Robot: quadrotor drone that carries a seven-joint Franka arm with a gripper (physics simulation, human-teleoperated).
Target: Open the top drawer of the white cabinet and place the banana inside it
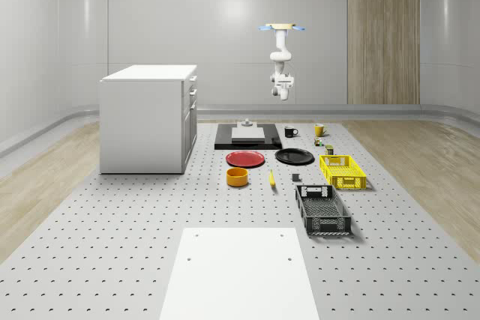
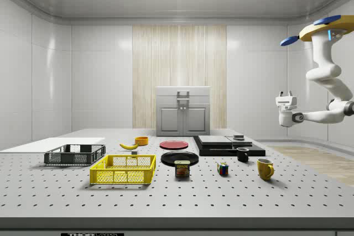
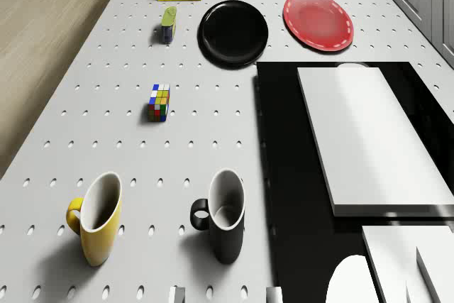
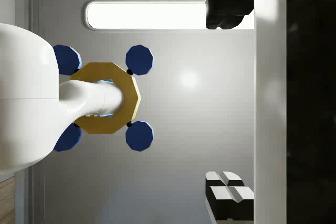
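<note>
The quadrotor drone (image 1: 282,28) hovers high in the air over the far end of the perforated grey surface (image 1: 112,222), above the black mug (image 3: 223,214) and the yellow mug (image 3: 96,218). The white jointed arm hangs down beneath it. In the side view the arm bends back towards that view's left, and the tool (image 2: 285,93) at its end is held well above the surface. In the wrist view the tool (image 4: 228,103) faces the underside of the drone and the ceiling light, with its two fingers (image 4: 227,192) set wide apart and nothing between them: released. The yellow banana (image 1: 271,178) lies flat on the surface between the orange bowl (image 1: 238,177) and the black wire crate (image 1: 322,209), just nearer than the red plate (image 1: 245,158) and well apart from the tool. The white cabinet (image 1: 150,118) stands on the surface at the whole-scene view's left, and its top drawer (image 2: 183,99) sits flush with the front, closed. A black slab (image 1: 247,136) carrying a pale flat block lies beside the cabinet. A black plate (image 1: 294,157), a yellow mesh basket (image 1: 343,171), a multicoloured puzzle cube (image 3: 159,101) and a small tin can (image 3: 167,24) are also on the surface.
</note>
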